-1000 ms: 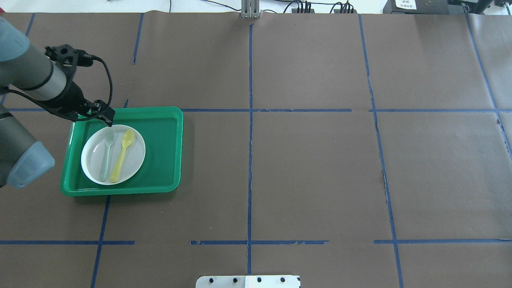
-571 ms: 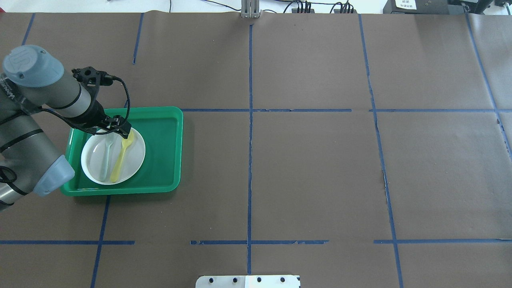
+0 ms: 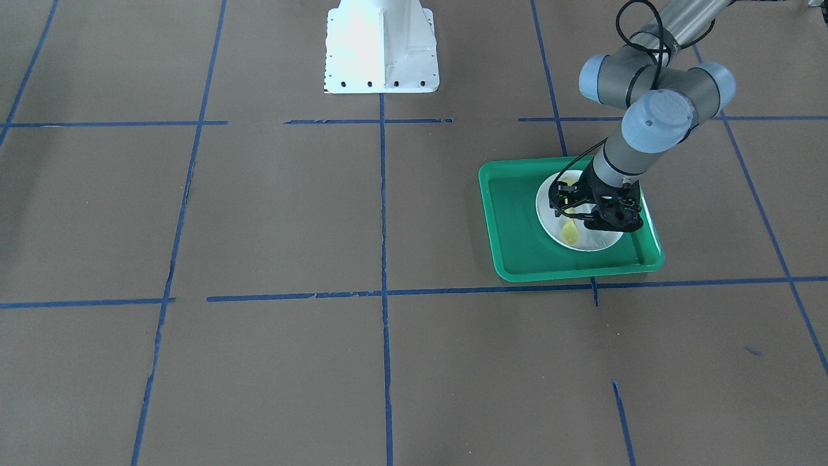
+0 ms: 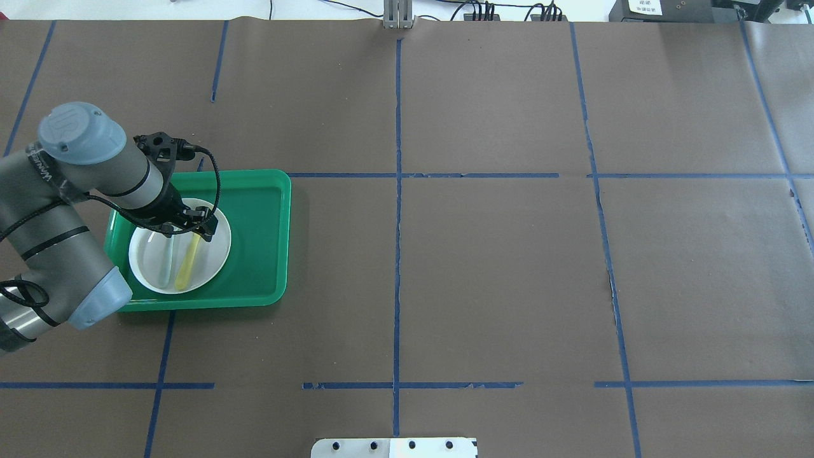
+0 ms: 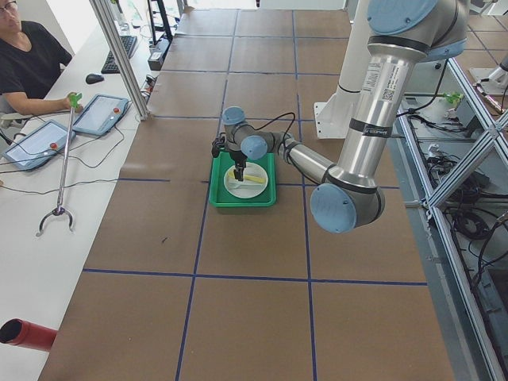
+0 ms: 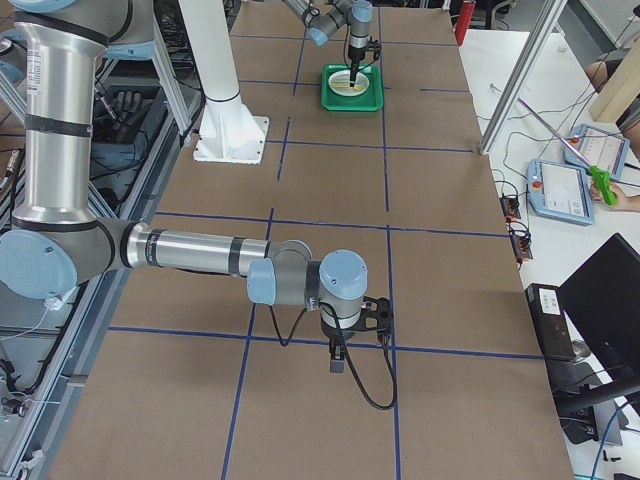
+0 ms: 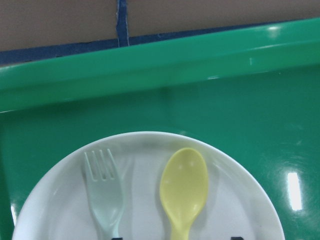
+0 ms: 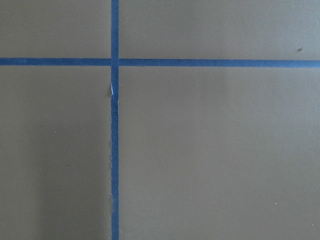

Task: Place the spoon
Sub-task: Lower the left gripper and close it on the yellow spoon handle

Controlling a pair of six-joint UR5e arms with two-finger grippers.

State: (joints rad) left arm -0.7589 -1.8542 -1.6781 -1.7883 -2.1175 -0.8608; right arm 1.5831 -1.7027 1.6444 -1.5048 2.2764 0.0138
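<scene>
The left claw [image 4: 194, 233] is being held low over the plate [image 4: 218, 253], released, with its jaws being kept spread so that the spoon [image 7: 183, 183] can be taken between them. In the wrist view two dark fingertips [image 7: 235, 238] are just being caught at the bottom edge, one to each side of the handle. The spoon is lying flat on the plate directly beneath the claw and is not yet being gripped. Its bowl is pointing ahead of the claw toward the wall of the tray [image 7: 150, 65], and its handle is running back under the wrist, so the slim part is being lined up with the gap. The fork [image 7: 103, 192] is lying parallel to the spoon and just beside it, close to the other fingertip. This is judged to be why the claw is being centred on the spoon so narrowly, since the fork could be caught as well. Whether the fingertips are touching the plate cannot be told, the view being cut off there. The right claw [image 6: 337, 362] is being kept well apart from the left claw, over bare table. It is judged to be parked out of the way, and its state cannot be told.
</scene>
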